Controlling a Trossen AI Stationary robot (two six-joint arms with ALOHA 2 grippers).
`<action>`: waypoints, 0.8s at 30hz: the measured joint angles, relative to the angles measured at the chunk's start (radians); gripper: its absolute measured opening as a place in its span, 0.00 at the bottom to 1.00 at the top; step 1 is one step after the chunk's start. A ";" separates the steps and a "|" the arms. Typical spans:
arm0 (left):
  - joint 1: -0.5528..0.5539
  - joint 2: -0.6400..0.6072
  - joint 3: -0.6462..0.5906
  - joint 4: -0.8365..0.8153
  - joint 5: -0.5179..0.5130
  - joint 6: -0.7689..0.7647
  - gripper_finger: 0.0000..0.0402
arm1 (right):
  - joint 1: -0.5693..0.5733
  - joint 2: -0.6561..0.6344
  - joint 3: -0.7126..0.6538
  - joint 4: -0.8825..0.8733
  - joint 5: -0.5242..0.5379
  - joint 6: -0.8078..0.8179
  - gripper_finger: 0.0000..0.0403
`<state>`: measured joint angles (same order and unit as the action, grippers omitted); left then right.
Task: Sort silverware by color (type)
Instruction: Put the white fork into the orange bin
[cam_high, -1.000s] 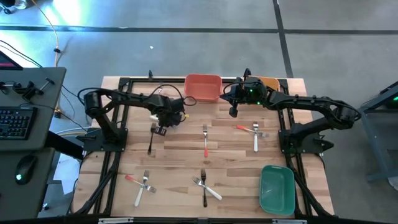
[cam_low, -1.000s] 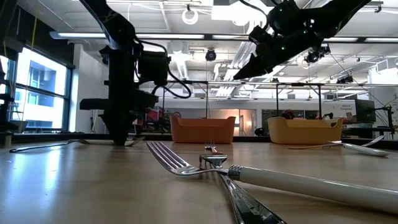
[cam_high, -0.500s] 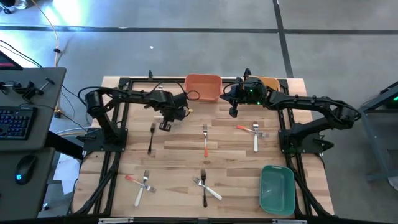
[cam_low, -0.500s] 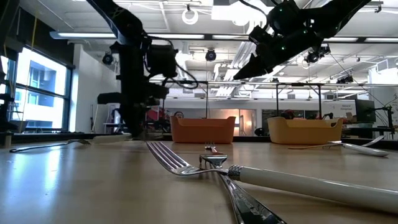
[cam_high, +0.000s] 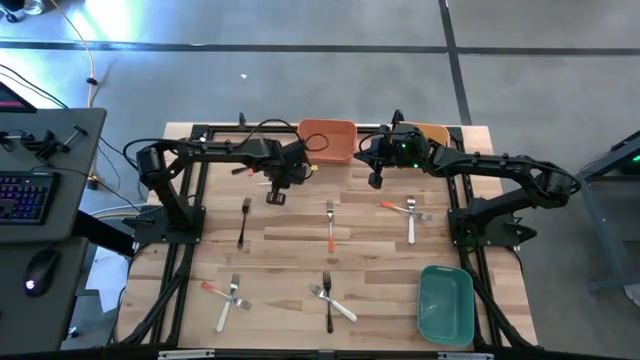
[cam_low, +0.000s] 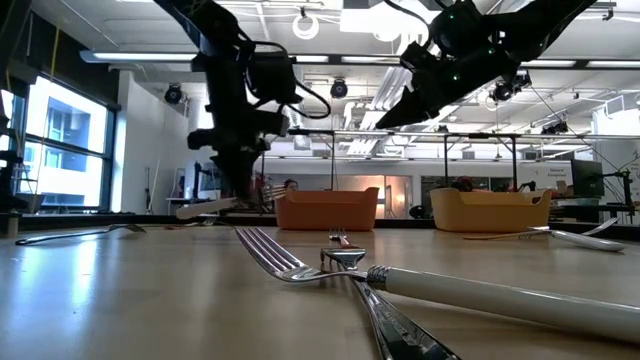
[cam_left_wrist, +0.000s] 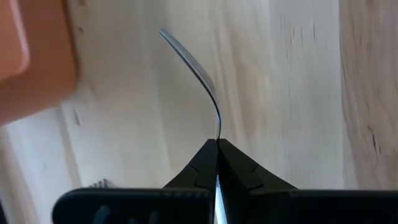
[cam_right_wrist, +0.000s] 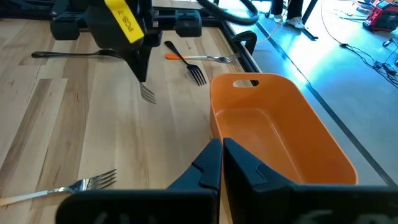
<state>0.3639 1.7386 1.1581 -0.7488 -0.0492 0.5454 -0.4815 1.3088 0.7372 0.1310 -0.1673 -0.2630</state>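
Observation:
My left gripper (cam_high: 275, 198) hangs above the table just near the red-orange bin (cam_high: 327, 140), shut on a fork (cam_left_wrist: 199, 74). The fork's silver head sticks out past the fingertips; its handle is white. My right gripper (cam_high: 377, 180) hovers shut and empty, right of that bin. Other silverware lies flat on the table: a black-handled fork (cam_high: 243, 222), an orange-handled one (cam_high: 331, 228), a pair (cam_high: 408, 210) at the right and two crossed pairs (cam_high: 228, 293) (cam_high: 330, 298) near the front edge. My left gripper pinches the fork between its two fingers just behind the curved neck (cam_left_wrist: 217, 138); the handle sticks out on the other side of the fingers. They come steeply from above. The fork is lifted clear of the table, and is held nearly level, its head (cam_right_wrist: 149, 94) slightly higher than the handle.
A yellow-orange bin (cam_high: 434, 131) sits at the far edge, half under the right arm. A green bin (cam_high: 446, 303) stands at the near right. Two more forks (cam_right_wrist: 193, 62) lie beyond my left gripper in the right wrist view. Black frame rails run along both table sides.
My left gripper has risen and moved toward the far edge and to the right, up to the red-orange bin. The fork has come off the table with it and now hangs nearly level. The black-handled fork beside it stayed where it lay.

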 joint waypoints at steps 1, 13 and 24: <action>-0.003 0.000 -0.005 0.006 0.000 0.004 0.00 | 0.000 0.000 0.000 0.000 0.000 0.000 0.00; 0.002 0.000 0.055 0.122 -0.066 -0.030 0.00 | 0.000 0.000 0.000 -0.008 0.000 0.000 0.00; 0.027 -0.001 0.231 0.245 -0.248 -0.019 0.00 | 0.000 0.000 0.000 -0.015 0.000 0.000 0.00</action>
<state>0.3910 1.7378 1.3890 -0.5034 -0.2977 0.5259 -0.4812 1.3090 0.7372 0.1158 -0.1673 -0.2626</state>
